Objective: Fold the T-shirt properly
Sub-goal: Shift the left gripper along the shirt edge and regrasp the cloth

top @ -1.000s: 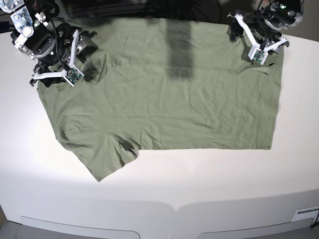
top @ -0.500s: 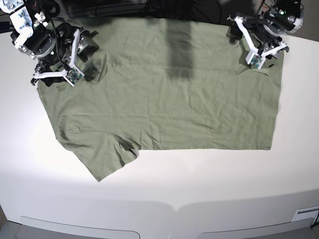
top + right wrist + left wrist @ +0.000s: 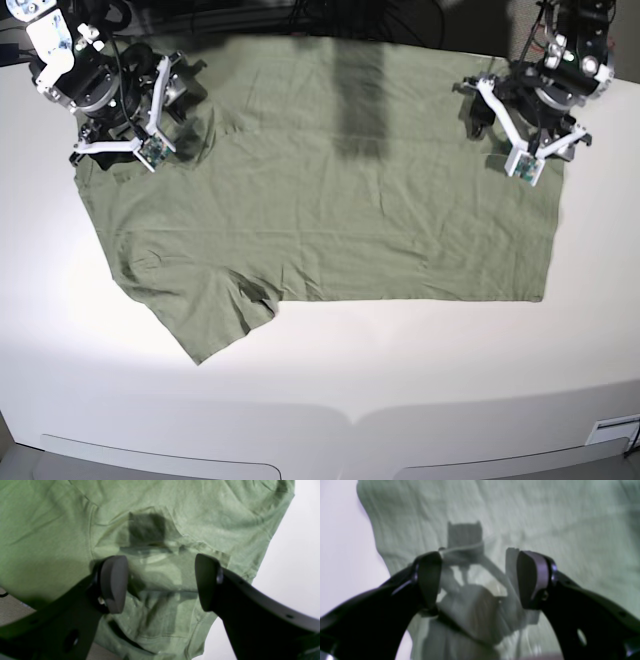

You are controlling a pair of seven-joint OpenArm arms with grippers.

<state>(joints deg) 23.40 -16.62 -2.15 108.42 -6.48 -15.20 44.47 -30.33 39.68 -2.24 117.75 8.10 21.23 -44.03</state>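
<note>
**Green shirt flat, both tools empty**

Sage-green cotton, the T-shirt point(image 3: 330, 180) lies spread and wrinkled on your white surface point(image 3: 400, 370), one sleeve pointing toward the near edge. Your left tool point(image 3: 527, 135) hangs over the shirt's hem corner with jaws wide apart, gripping nothing. Your right tool point(image 3: 130, 130) hovers over the far shoulder, likewise spread and empty.
</note>
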